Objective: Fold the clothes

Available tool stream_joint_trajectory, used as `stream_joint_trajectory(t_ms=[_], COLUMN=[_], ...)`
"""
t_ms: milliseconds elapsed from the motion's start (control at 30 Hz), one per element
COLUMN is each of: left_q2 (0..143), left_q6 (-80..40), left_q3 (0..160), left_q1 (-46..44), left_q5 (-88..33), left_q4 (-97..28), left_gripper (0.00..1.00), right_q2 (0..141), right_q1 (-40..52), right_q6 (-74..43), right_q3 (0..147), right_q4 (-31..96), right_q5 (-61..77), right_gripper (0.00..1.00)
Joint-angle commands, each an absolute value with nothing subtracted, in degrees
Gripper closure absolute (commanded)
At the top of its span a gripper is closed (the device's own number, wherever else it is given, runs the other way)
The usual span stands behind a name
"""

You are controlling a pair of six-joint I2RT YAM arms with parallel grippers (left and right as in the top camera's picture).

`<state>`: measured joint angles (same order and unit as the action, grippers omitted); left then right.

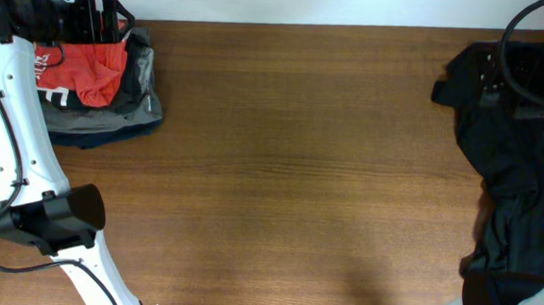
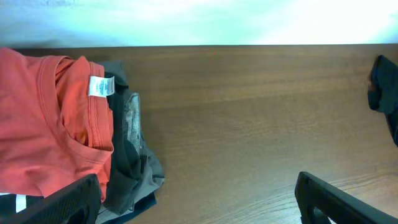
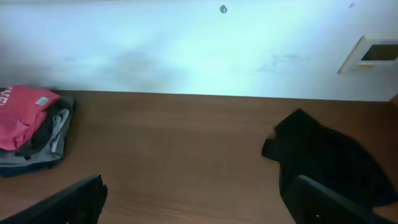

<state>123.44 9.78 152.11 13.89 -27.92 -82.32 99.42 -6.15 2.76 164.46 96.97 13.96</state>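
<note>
A folded stack with a red shirt [image 1: 92, 71] on top of grey garments [image 1: 128, 111] lies at the table's back left; it also shows in the left wrist view [image 2: 50, 130] and small in the right wrist view [image 3: 22, 115]. A crumpled black garment [image 1: 516, 186] lies along the right edge and shows in the right wrist view [image 3: 329, 155]. My left gripper [image 1: 100, 19] [image 2: 196, 196] is open and empty, high above the stack. My right gripper [image 3: 196, 199] is open and empty, high over the table near the black garment's back end.
The wooden table [image 1: 299, 173] runs between the stack and the black garment. Black cables [image 1: 524, 54] hang at the back right over the garment. The left arm's white links [image 1: 16, 156] cross the left edge. A pale wall [image 3: 186, 56] stands behind the table.
</note>
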Motion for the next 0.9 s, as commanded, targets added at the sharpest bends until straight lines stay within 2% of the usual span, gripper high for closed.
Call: stream_joint_trajectory(t_ms=[0,400,600,733,867], left_q2=[123.3,123.3,123.3,123.3,123.3], left_q6=[9.3,9.3,9.3,9.3,9.3], left_q3=[152.3,152.3,152.3,152.3,152.3], left_q1=[13.9,13.9,13.9,13.9,13.9], left_q5=[-29.1,-29.1,-29.1,-29.1,-29.1], left_q4=[-82.4,-82.4,-82.4,-82.4,-82.4], left_gripper=[0.01,0.01,0.01,0.01,0.01], right_q2=[100.3,101.3,97.3,90.5,80.4], right_q1=[-5.5,-5.5,-5.5,-5.5,-5.5], right_q6=[2.3,2.3,2.4,4.6,5.8], right_q3=[164.7,164.5,164.0,156.7,140.9], right_q4=[97.3,97.3,96.4,87.7,74.5], right_q5=[13.4,13.4,11.9,10.3,9.5], right_gripper=[0.01,0.01,0.01,0.01,0.01])
